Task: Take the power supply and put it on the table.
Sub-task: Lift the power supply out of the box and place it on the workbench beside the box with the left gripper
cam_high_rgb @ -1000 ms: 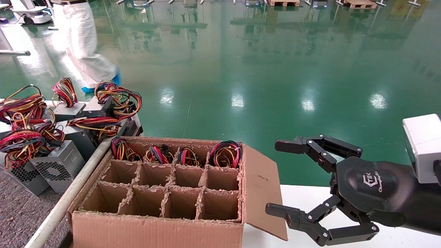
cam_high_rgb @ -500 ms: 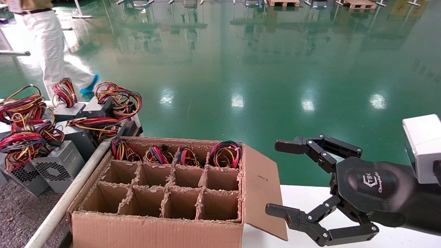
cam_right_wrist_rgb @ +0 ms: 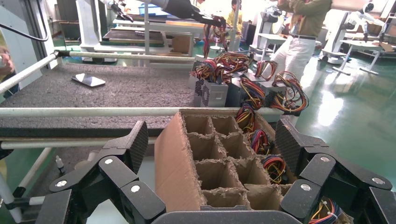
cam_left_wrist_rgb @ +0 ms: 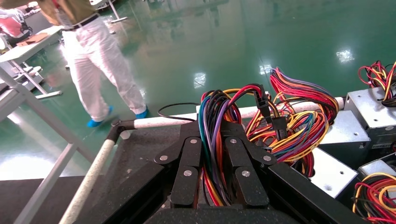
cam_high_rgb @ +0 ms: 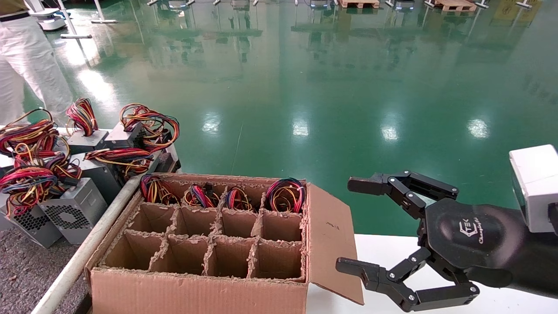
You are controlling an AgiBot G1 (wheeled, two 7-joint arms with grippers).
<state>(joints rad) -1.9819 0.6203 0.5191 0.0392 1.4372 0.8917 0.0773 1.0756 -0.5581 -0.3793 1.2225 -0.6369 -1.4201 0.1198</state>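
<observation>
Nearest us, our right gripper [cam_high_rgb: 355,226] hangs idle over the white counter [cam_high_rgb: 383,253], jaws spread wide and empty, just right of the cardboard box [cam_high_rgb: 209,244]. The box's two near rows of cells are empty; the far row holds four wire bundles [cam_high_rgb: 285,194], presumably units not yet unloaded. Beyond the pale rail [cam_high_rgb: 87,244], several silver units already sit on the grey felt counter [cam_high_rgb: 22,270]. Our left gripper [cam_left_wrist_rgb: 215,163] is out of the head view; its wrist camera shows the jaws closed on a power supply's wire bundle [cam_left_wrist_rgb: 212,140], held above the grey counter beside the parked units. The box body of the power supply [cam_left_wrist_rgb: 343,135] can't be tied to that bundle for certain. We judge this the placing step: next, lower until the unit rests, then open the jaws clear of the wires.
</observation>
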